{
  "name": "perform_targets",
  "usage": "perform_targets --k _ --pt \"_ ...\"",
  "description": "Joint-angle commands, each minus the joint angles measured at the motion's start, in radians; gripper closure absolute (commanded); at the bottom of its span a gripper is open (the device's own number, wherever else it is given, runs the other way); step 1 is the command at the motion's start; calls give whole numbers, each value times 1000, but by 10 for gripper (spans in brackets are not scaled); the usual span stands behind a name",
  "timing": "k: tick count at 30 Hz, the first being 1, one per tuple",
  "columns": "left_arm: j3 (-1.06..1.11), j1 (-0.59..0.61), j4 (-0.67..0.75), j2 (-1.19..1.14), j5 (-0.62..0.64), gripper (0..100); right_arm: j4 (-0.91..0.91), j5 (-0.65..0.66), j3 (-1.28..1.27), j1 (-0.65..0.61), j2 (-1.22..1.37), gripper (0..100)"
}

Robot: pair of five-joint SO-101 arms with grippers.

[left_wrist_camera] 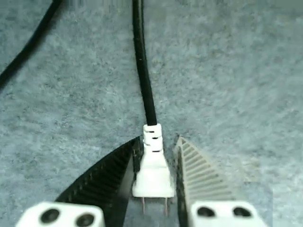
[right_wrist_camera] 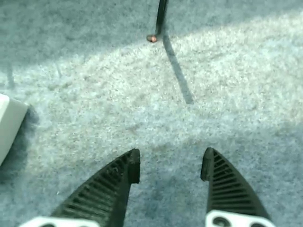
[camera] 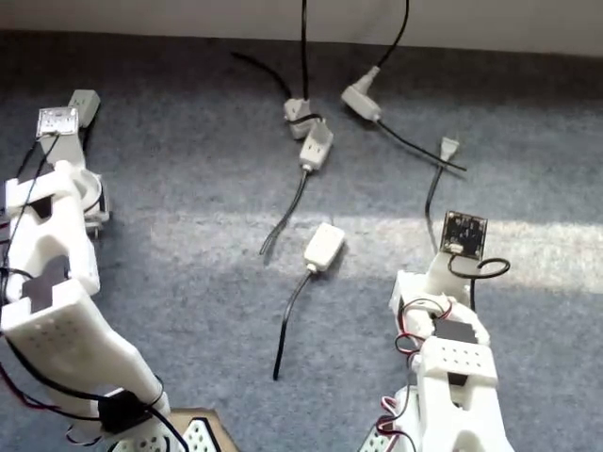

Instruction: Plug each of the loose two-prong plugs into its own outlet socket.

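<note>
Closing on the plug (left_wrist_camera: 152, 177) from both sides, the left gripper (left_wrist_camera: 158, 141) has it in line with its fingers, prongs toward the wrist. The plug's black cord (left_wrist_camera: 144, 71) runs away over the grey carpet (left_wrist_camera: 236, 71). The right gripper (right_wrist_camera: 171, 152) has its fingers apart over carpet, at the edge of a sunlit band. A white socket (camera: 323, 247) lies mid-table in that band, to the left of the right arm. A second plug (camera: 449, 148) lies beyond the right arm, well apart from the socket.
</note>
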State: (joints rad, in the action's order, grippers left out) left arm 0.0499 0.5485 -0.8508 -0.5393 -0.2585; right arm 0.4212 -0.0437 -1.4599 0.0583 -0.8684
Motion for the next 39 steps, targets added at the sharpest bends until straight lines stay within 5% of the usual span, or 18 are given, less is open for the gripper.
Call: perform_targets --k 1,18,26,34,39 --pt "-48 -15 -80 18 -11 959 -15 12 4 -7 -13 779" --pt "-59 -45 -322 386 -11 962 -15 14 4 -7 -13 779" --pt "-56 -170 -365 641 -3 962 -13 14 4 -7 -15 779" --pt "-54 -461 -404 811 290 979 -12 14 4 -1 -15 779" --pt "-48 -622 -293 845 543 993 -12 14 4 1 -15 781"
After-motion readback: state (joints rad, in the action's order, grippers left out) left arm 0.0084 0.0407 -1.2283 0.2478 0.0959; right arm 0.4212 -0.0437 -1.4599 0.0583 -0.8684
